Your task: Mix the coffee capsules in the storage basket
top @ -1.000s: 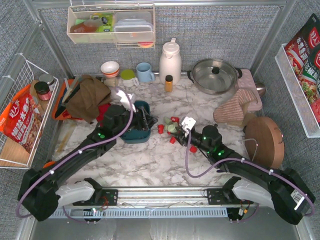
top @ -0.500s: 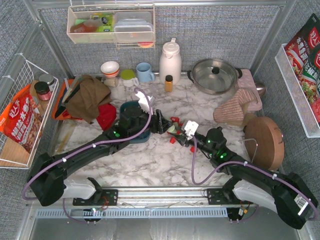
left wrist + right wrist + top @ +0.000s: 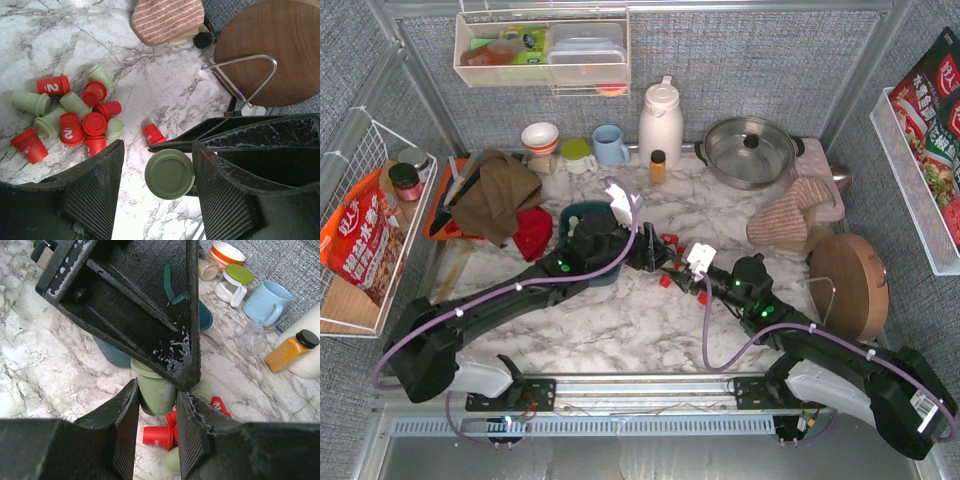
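Note:
My right gripper (image 3: 157, 389) is shut on a pale green coffee capsule (image 3: 159, 392) marked "1", held well above the marble. In the left wrist view the same capsule (image 3: 169, 173) shows lid-on between my left gripper's (image 3: 157, 150) open fingers, against one pad with a gap on the other side. The two grippers meet at mid-table, left (image 3: 658, 258) and right (image 3: 682, 266). Several red and green coffee capsules (image 3: 75, 120) lie in a loose pile on the table, and one red capsule (image 3: 152, 134) lies apart. The teal storage basket (image 3: 575, 214) stands behind my left arm, mostly hidden.
A black-capped orange bottle (image 3: 657, 166), white thermos (image 3: 660, 122), blue mug (image 3: 610, 145) and steel pot (image 3: 750, 150) line the back. A striped cloth (image 3: 795, 215) and round wooden board (image 3: 847, 283) lie to the right. A brown cloth (image 3: 495, 195) lies left of the basket.
My left arm has swung right, away from the basket, and its jaws now straddle the green capsule that the right gripper holds. The right gripper has shifted only slightly.

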